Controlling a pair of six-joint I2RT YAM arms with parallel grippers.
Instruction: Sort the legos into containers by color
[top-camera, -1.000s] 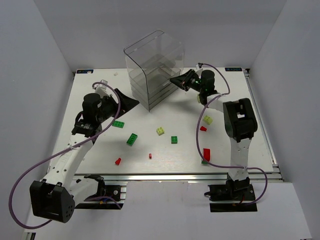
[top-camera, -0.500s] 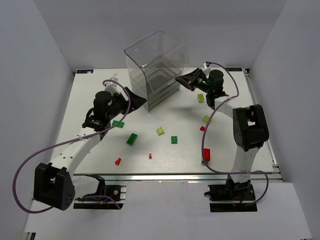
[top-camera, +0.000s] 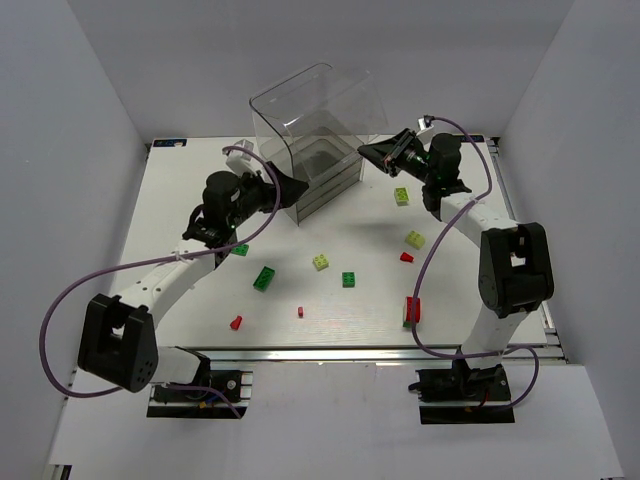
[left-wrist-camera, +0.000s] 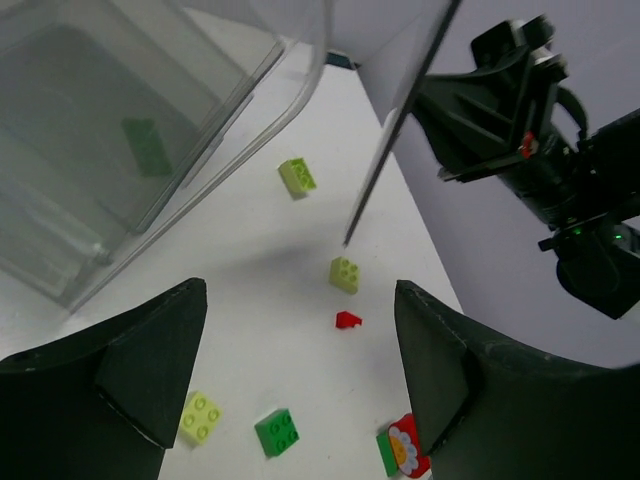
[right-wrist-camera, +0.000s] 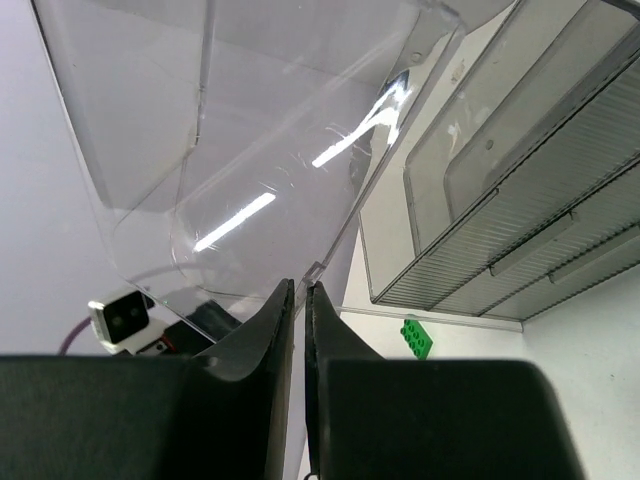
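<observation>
On the right gripper (right-wrist-camera: 300, 292) the jaws are pressed almost together, pinching a thin edge of the clear hood (right-wrist-camera: 240, 150). The hood stands tilted above the stacked drawers (right-wrist-camera: 520, 190) of the containers, so that arm is occupied. On the left gripper (left-wrist-camera: 298, 320) the jaws are spread wide with nothing between them. They hover just beside the drawers' left front corner and face across the drawers' front toward the right arm.

One dark green piece (left-wrist-camera: 147, 146) shows inside a drawer. The other legos lie scattered on the surface (top-camera: 180, 300) in front of the drawers. To the right of the drawers lie two yellow-green bricks (left-wrist-camera: 297, 176) (left-wrist-camera: 344, 274) and a small red piece (left-wrist-camera: 348, 320), all closer to the right arm. The long dark green brick (top-camera: 264, 278) lies in front of the drawers, on the near-edge side of the left jaws, with its long axis slanting from near-left to far-right. A smaller green brick (top-camera: 238, 249) sits just beside the left forearm.

The free left arm is probably the one to fetch the green bricks. It would need to draw back from the drawers, point the jaws down and close across the long brick's short width.
</observation>
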